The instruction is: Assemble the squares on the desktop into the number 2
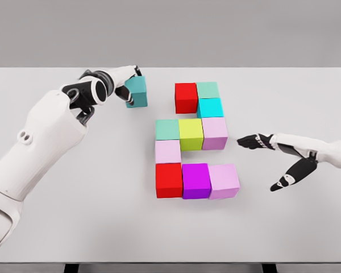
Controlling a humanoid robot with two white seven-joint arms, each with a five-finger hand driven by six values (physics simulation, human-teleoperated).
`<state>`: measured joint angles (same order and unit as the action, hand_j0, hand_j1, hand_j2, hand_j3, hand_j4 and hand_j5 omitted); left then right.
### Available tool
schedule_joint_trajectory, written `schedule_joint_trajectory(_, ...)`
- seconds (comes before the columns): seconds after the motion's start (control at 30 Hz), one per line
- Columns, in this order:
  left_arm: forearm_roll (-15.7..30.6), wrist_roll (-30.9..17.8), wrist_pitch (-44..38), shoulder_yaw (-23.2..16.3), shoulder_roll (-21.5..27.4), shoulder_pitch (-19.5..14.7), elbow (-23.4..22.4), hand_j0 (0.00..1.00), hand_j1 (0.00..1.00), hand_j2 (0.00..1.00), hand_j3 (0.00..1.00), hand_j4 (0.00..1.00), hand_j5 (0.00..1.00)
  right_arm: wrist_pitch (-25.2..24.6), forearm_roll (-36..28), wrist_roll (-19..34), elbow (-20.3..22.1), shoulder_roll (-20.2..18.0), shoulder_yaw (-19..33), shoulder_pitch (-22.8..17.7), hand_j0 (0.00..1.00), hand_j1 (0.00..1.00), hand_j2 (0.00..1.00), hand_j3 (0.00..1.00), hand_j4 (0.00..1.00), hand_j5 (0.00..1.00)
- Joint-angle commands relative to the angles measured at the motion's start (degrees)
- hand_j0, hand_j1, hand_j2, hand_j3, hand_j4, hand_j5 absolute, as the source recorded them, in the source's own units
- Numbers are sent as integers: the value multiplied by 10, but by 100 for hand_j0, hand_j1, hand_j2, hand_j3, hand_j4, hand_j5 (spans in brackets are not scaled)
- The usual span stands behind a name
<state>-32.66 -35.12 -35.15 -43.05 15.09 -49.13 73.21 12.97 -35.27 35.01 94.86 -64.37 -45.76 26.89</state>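
On the left side of the white desk (74,227), the left hand (116,79) is raised over the surface, and its fingers (131,73) are closed around a teal cube (136,92), which is upright at the fingertips. Well apart from it, toward the middle of the desk, the other cubes lie together. At the top there are a red cube (186,97) and a pale green cube (207,90), with a cyan cube (210,107) just below the green one. The next row has a mint cube (167,129), a yellow-green cube (191,133) and a light pink cube (215,133), all touching. A second pink cube (167,151) sits under the mint one. The bottom row has a second red cube (169,180), a magenta cube (196,180) and a lilac cube (224,181). Right of the cubes, the right hand (278,159) hovers near the desk with its dark fingers (250,140) spread, and it holds nothing.
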Motion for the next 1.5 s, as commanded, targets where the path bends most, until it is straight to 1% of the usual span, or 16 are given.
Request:
schedule_joint_trajectory(0.0, -20, 1, 1, 1, -13, 0, -4, 36, 36, 36, 36, 36, 36, 7, -3, 0, 1, -7, -1, 0, 100, 100, 100, 100, 100, 100)
schedule_joint_trajectory(0.1, -29, 1, 1, 1, -16, 0, -4, 36, 36, 36, 36, 36, 36, 26, -2, 0, 8, -28, -6, -12, 100, 100, 100, 100, 100, 100)
schedule_joint_trajectory(0.2, -43, 1, 1, 1, -25, 2, -4, 36, 36, 36, 36, 36, 36, 71, 0, 0, 56, -98, -9, -27, 100, 100, 100, 100, 100, 100)
schedule_joint_trajectory(0.4, -56, 1, 1, 2, -39, 4, -4, 35, 35, 35, 35, 35, 35, 142, 21, 0, 56, -105, -12, -39, 100, 100, 100, 100, 100, 100)
schedule_joint_trajectory(0.5, -65, 1, 1, 2, -49, 5, -4, 35, 35, 35, 35, 35, 35, 220, 28, 0, 55, -160, -7, -39, 100, 100, 100, 100, 100, 100)
schedule_joint_trajectory(0.57, -74, 1, 1, 2, -58, 6, -4, 35, 35, 35, 35, 35, 35, 220, 32, 0, 34, -168, 42, -38, 100, 100, 100, 100, 100, 100)
schedule_joint_trajectory(0.67, -74, 1, 1, 3, -59, 6, -4, 35, 35, 35, 35, 35, 35, 220, 29, 0, -32, -111, 177, -40, 100, 100, 100, 100, 100, 100)
schedule_joint_trajectory(0.7, -74, 1, 1, 3, -60, 6, -4, 35, 35, 35, 35, 35, 35, 220, 32, 0, -71, -71, 227, -41, 100, 100, 100, 100, 100, 100)
schedule_joint_trajectory(0.73, -74, 1, 1, 3, -60, 6, -4, 35, 35, 35, 35, 35, 35, 220, 32, 0, -84, -60, 239, -41, 100, 100, 100, 100, 100, 100)
schedule_joint_trajectory(0.83, -74, 1, 1, 2, -64, 8, -3, 35, 35, 35, 35, 35, 35, 220, 43, 0, -166, 36, 270, -43, 100, 100, 100, 100, 100, 100)
schedule_joint_trajectory(0.9, -74, 1, 1, 2, -65, 8, -3, 36, 36, 36, 36, 36, 36, 220, 121, 0, -189, 61, 314, -74, 100, 100, 100, 100, 100, 100)
schedule_joint_trajectory(1.03, -73, 1, 1, 2, -64, 10, 4, 36, 36, 36, 36, 36, 36, 220, 155, 0, -166, 86, 411, -188, 100, 100, 100, 100, 100, 100)
schedule_joint_trajectory(1.13, -73, 1, 1, 2, -64, 13, 6, 36, 36, 36, 36, 36, 36, 220, 238, 0, -93, 138, 551, -296, 100, 100, 100, 100, 100, 100)
schedule_joint_trajectory(1.17, -73, 1, 1, 2, -64, 15, 7, 36, 36, 36, 36, 36, 36, 220, 236, 0, -91, 145, 567, -320, 100, 100, 100, 100, 100, 100)
schedule_joint_trajectory(1.4, -74, 1, 1, 2, -63, 14, -2, 40, 40, 40, 40, 40, 40, 220, 234, 0, -93, 139, 565, -321, 100, 100, 100, 100, 100, 100)
schedule_joint_trajectory(1.47, -74, 1, 1, 2, -63, 13, -4, 39, 39, 39, 39, 39, 39, 220, 234, 0, -91, 109, 564, -344, 100, 100, 100, 100, 100, 100)
